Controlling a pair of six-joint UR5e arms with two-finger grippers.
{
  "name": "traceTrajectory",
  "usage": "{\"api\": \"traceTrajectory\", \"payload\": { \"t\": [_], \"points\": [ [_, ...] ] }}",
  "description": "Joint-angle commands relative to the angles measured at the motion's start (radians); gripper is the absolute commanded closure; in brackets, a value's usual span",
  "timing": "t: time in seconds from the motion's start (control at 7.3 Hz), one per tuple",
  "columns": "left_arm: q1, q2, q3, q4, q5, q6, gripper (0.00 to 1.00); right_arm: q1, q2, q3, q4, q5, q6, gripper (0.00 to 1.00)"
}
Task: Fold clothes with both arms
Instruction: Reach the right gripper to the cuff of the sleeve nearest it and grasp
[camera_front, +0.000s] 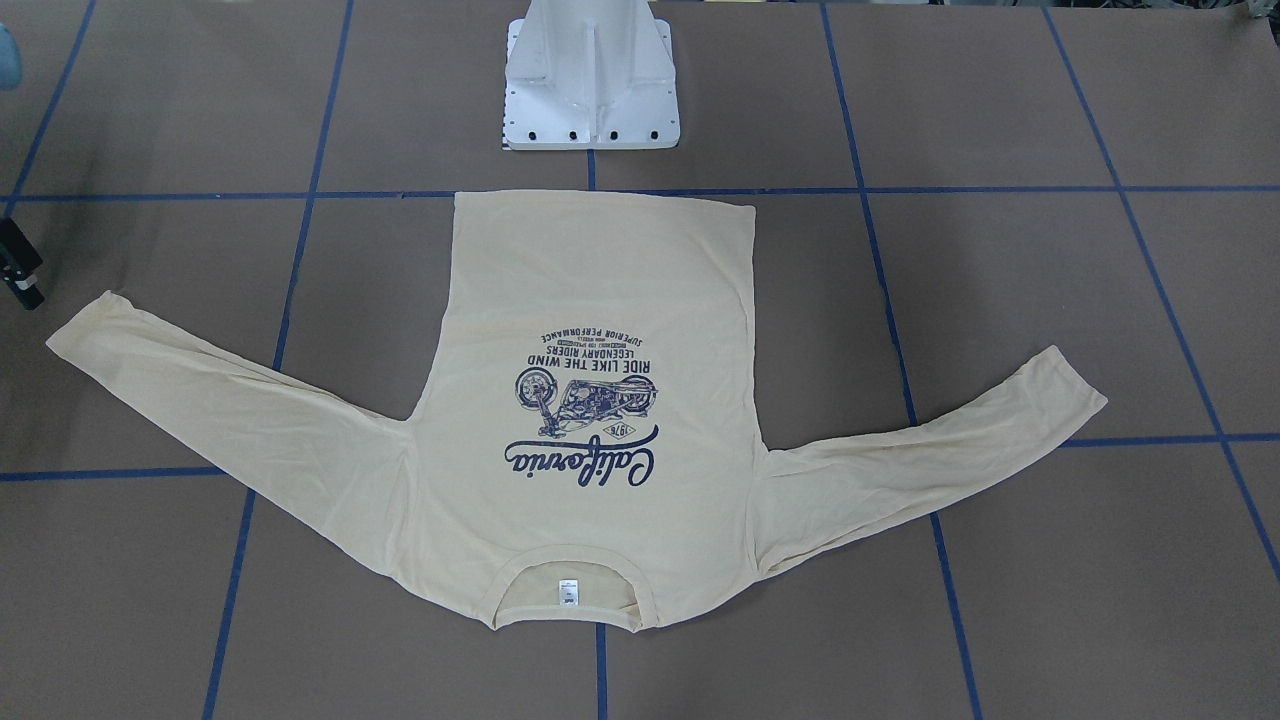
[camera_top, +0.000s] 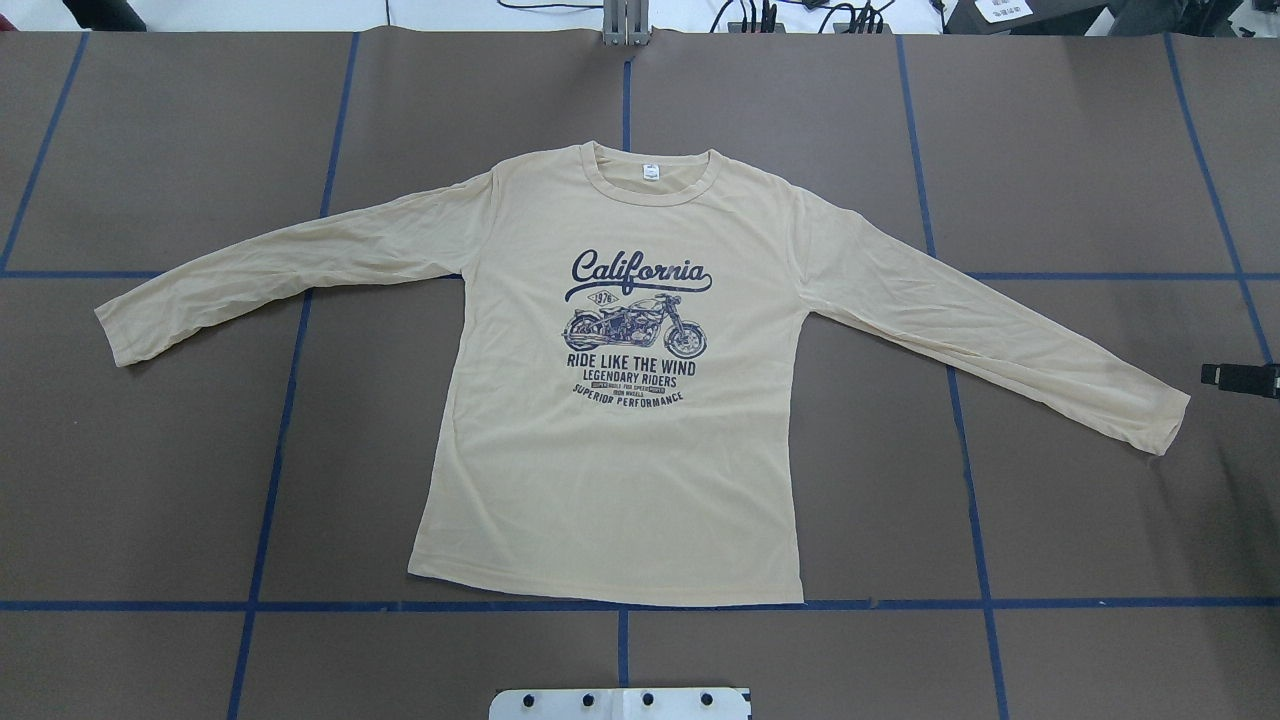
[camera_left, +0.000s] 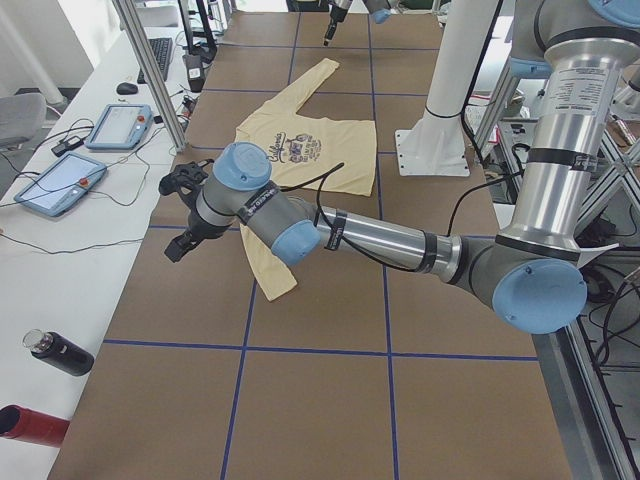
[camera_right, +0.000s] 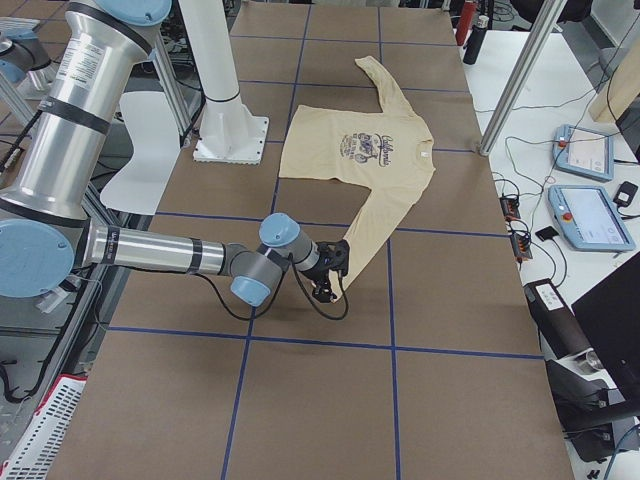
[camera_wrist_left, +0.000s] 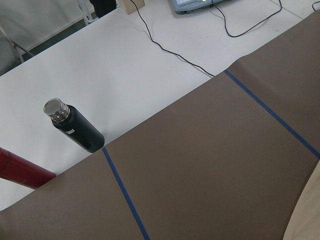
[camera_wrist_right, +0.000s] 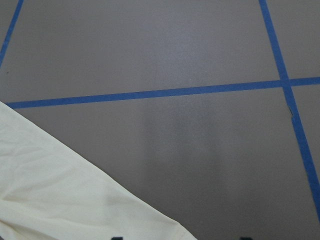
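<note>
Shirt spread flat, an arm waiting at each sleeve end.

The left gripper (camera_left: 180, 243) hangs over the brown table (camera_top: 150, 480) near the end of the left sleeve (camera_top: 280, 270), clear of it; its fingers are spread wide open. The cream T-shirt (camera_top: 610, 480) lies print-up mid-table, hem toward the white pedestal (camera_top: 620, 703), collar away from it, and both sleeves stretched outward. Just past the cuff of the right sleeve (camera_top: 1000, 340) sits the right gripper (camera_top: 1238, 376). Its wrist camera catches two dark fingertips (camera_wrist_right: 115, 238) set well apart, released, with the cuff's corner lying under them.
</note>
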Motion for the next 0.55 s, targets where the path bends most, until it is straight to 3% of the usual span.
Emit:
{"api": "traceTrajectory", "payload": {
  "t": [0.0, 0.41],
  "points": [
    [0.0, 0.003, -0.002, -0.001, -0.001, 0.002, 0.0, -0.062, 0.015, -0.042, 0.035, -0.079, 0.022, 0.31],
    [0.0, 0.003, 0.002, -0.001, -0.001, 0.002, 0.0, -0.172, 0.048, -0.088, 0.035, -0.198, 0.062, 0.37]
  ]
}}
